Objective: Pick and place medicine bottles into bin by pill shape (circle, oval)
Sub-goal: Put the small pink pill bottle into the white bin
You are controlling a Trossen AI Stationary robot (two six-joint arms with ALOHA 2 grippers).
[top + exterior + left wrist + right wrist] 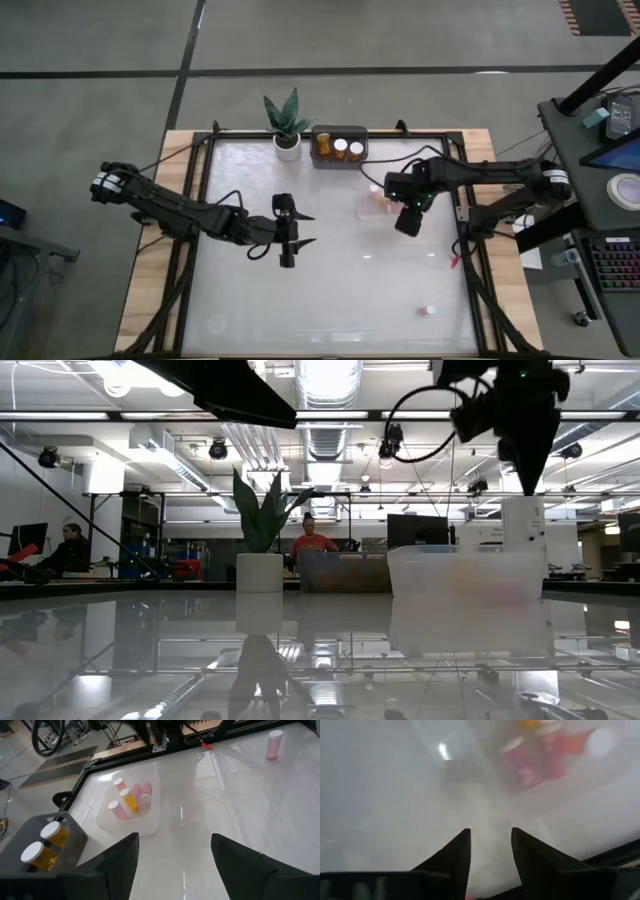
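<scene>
A clear bin (378,201) holds several bottles, mostly pinkish with white caps and one amber (131,801). A dark bin (340,147) at the far edge holds amber bottles with white caps (46,844). One pinkish bottle (427,311) stands alone near the table's front right; it also shows in the left wrist view (274,744). My left gripper (303,229) is open and empty over the table's middle, left of the clear bin. My right gripper (408,218) hovers just right of the clear bin, fingers slightly apart (491,837) and empty, pointing down (526,455).
A white plant pot (287,146) stands at the far edge, left of the dark bin. A small red object (455,262) lies by the table's right frame. People sit in the room beyond the table (315,542).
</scene>
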